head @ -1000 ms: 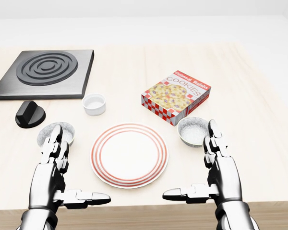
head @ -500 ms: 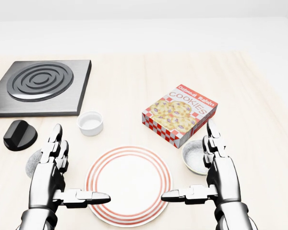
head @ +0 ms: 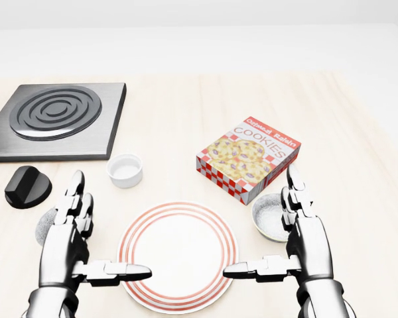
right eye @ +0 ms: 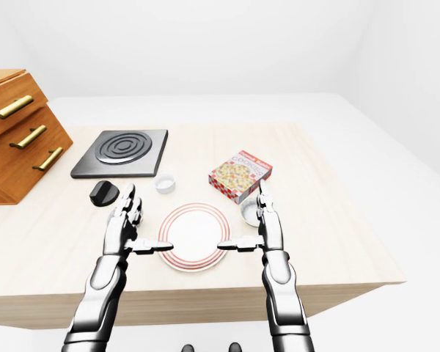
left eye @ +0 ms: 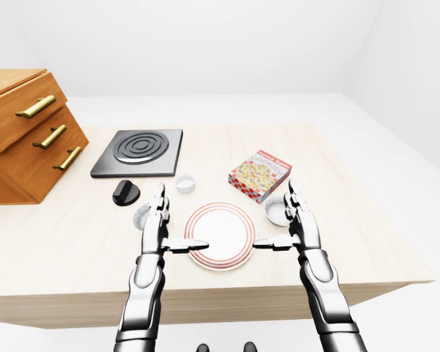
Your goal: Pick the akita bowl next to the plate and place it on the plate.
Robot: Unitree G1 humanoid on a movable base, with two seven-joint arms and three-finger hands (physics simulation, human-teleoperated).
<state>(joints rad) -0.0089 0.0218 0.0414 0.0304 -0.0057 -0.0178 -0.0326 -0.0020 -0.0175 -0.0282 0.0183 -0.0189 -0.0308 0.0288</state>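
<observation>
A white plate (head: 178, 258) with red rings lies at the lower middle of the head view. A grey speckled bowl (head: 269, 216) sits just right of it, touching the inner side of my right hand (head: 268, 238), which is open with its thumb pointing left over the plate's rim. A second grey bowl (head: 46, 224) stands left of the plate, largely hidden behind my left hand (head: 103, 238). That hand is open too, thumb pointing right. Neither hand holds anything.
A cookies box (head: 249, 158) lies above the right bowl. A small white ramekin (head: 125, 169), a black knob-like piece (head: 28, 185) and a dark stove plate (head: 53, 119) are at upper left. A wooden drawer cabinet (left eye: 22, 139) stands far left. The table's edge (left eye: 227, 293) runs under my forearms.
Since one second ago the whole picture has slid down and the things look larger: the camera moved. Over the last half second almost nothing changed; both hands stay open.
</observation>
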